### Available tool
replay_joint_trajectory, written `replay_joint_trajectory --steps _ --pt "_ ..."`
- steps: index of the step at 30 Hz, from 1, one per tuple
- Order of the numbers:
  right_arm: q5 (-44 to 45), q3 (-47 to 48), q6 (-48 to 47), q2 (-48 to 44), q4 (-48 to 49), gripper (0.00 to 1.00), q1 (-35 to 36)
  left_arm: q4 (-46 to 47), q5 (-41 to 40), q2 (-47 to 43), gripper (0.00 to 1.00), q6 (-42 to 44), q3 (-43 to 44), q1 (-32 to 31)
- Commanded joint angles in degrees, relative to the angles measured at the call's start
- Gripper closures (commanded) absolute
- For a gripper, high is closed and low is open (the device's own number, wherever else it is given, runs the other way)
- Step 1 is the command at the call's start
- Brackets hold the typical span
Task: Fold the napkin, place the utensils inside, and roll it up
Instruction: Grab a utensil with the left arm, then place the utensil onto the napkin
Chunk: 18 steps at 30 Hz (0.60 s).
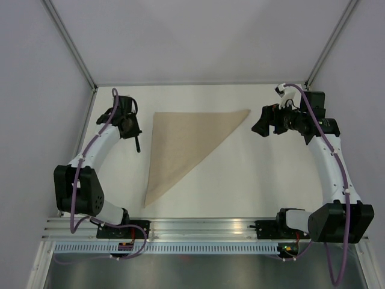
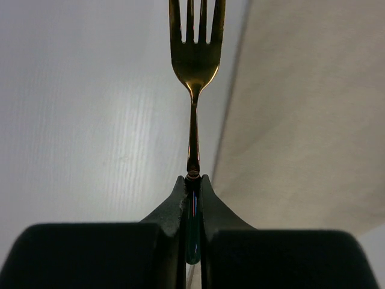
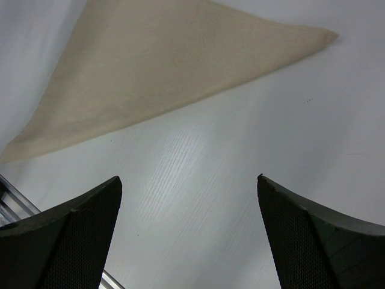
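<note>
Grip: left hand (image 2: 192,184) shut tight on fork (image 2: 194,60) handle.
Fork axis: straight out from hand, tines foremost, alongside napkin edge.
Napkin (image 2: 301,120): folded triangle flat on surface (image 2: 90,120), just right of fork.
Right hand (image 3: 189,178): wide open, empty, near napkin's far-right corner.

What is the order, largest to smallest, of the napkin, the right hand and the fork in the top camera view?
1. The napkin, folded into a triangle, by far the largest.
2. The right hand, open.
3. The fork, just a thin dark sliver sticking out of the shut left hand.
</note>
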Motion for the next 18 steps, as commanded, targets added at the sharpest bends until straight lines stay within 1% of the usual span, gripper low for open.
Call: replay_joint_trajectory --steps 1,2,3,5,6,7,10,11,12,16,18 --pt "1.9 0.7 0.5 1.3 0.5 0.02 -0.3 1.3 3.1 -1.2 0.98 11.3 3.8 -7.0" --pt "1.9 1.3 0.6 1.6 0.5 0.02 -0.3 2.2 3.1 -0.9 0.98 12.3 4.2 -8.7" --pt "2.0 1.5 0.9 1.8 0.4 0.02 -0.4 3.1 3.1 0.1 0.98 14.1 4.7 -12.0" --pt "2.1 2.5 1.1 2.0 -0.2 0.02 -0.4 5.3 4.8 1.6 0.98 15.4 5.7 -14.2" --pt "2.1 2.9 1.2 2.1 -0.5 0.02 -0.4 6.0 6.0 3.7 0.98 16.7 7.0 -15.8" --pt "2.3 3.2 1.3 2.1 -0.8 0.02 -0.4 6.2 9.6 4.6 0.98 17.6 7.5 -16.5" --pt "2.6 4.5 2.5 2.1 -1.6 0.02 -0.4 6.9 16.4 8.9 0.98 23.1 9.5 -20.4" --pt "2.7 4.6 2.9 2.0 -1.2 0.02 -0.4 6.8 17.6 9.9 0.98 24.4 10.1 -21.6" --pt "2.9 4.6 3.3 1.9 -1.0 0.02 -0.4 6.8 18.2 10.8 0.98 26.2 11.4 -24.0" --pt "4.6 1.8 4.5 0.8 2.5 0.02 -0.4 6.4 19.0 17.8 0.98 27.5 15.3 -27.4" --pt "5.6 0.5 4.5 0.4 3.8 0.02 -0.4 6.2 20.4 19.8 0.98 28.0 16.7 -28.7"
